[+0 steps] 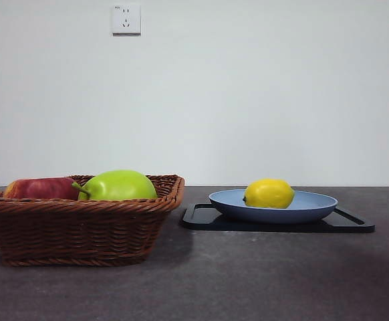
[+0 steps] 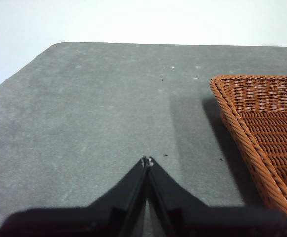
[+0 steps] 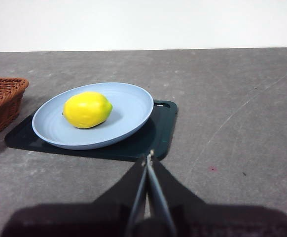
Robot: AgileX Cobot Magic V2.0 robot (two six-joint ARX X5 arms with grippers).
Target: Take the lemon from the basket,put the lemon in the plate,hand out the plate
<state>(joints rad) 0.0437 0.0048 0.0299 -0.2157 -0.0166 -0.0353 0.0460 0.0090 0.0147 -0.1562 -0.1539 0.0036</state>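
Right gripper: jaws pressed together, holding nothing, standing off just short of the black tray. Beyond the jaw tips, the plate sits on that tray. The lemon lies on its side in the plate, off-centre toward the basket. Its long axis runs across the line of the jaws; the nub end points away from the basket. Judgement: placing is complete, and the plate rim nearest the jaws is unobstructed for the hand-out grasp.

Left gripper: jaws likewise clenched and empty, over bare table, the basket off to one side. The green fruit and red apple are in the basket.
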